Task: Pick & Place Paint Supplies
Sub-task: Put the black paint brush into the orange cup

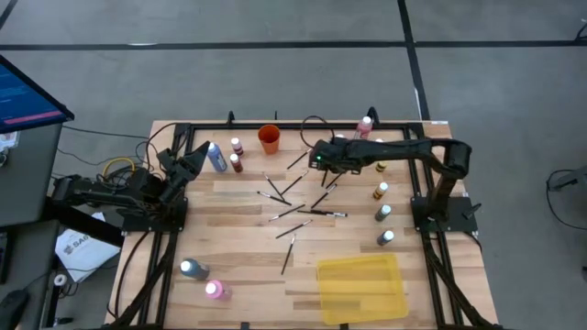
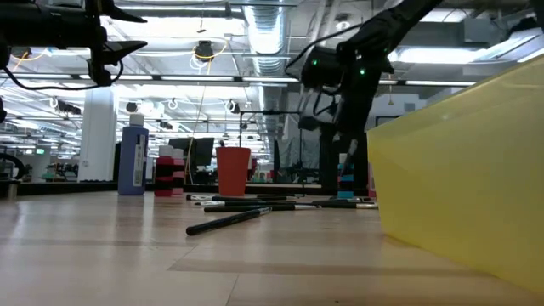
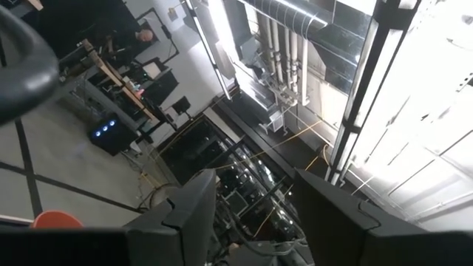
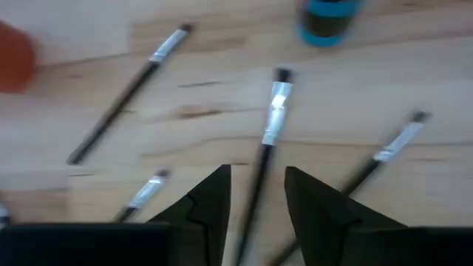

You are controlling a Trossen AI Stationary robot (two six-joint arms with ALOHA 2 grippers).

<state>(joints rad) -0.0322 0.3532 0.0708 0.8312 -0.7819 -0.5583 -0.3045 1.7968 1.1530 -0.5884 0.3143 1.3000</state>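
While raised off the surface (image 1: 238, 197), left tool (image 1: 188, 168) parked beside blue bottle (image 1: 216, 158), fingers apart, holding nothing.
Farther right, right tool (image 1: 316, 156) lowered over scattered brushes, fingers apart astride one brush (image 4: 267, 140), lined up for gripping.

about twelve paint bottles (image 1: 216, 158), about ten paintbrushes (image 1: 323, 213)
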